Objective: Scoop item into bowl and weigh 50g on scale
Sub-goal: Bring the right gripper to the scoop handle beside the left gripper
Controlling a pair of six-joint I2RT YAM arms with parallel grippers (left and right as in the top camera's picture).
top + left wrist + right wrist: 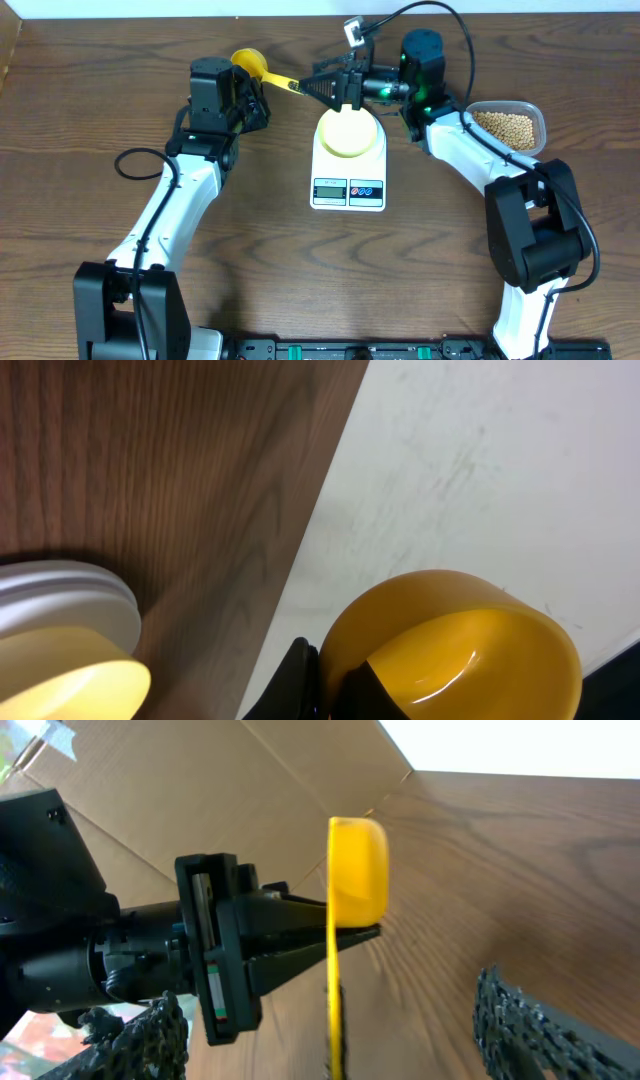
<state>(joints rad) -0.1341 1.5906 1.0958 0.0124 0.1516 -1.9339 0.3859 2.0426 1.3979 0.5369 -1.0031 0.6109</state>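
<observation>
The beans (503, 126) lie heaped in a clear container (540, 114) on the right side of the surface (300, 280), just beside the right arm and well apart from the bowl (349, 133). The pale yellow bowl sits centred on the platform of the white scale (322, 165). The scale's display and two buttons face the near edge, and the reading is too small to make out. Behind the scale and to its left, a yellow scoop (248, 63) is held off the surface, its cup toward the far edge and its handle running right toward the bowl. The left end effector (262, 88) is clamped on the scoop close to where cup meets handle. In the right wrist view its black fingers (300, 935) pinch in from the side on the scoop (355, 870), which is seen edge-on. In the left wrist view the cup (450, 650) fills the lower right, with the bowl (70, 685) at the lower left. The right end effector (305, 87) points left at the handle's free end. Its textured fingers (150, 1040) stand wide apart, with the handle running between them and neither pressed against it.
</observation>
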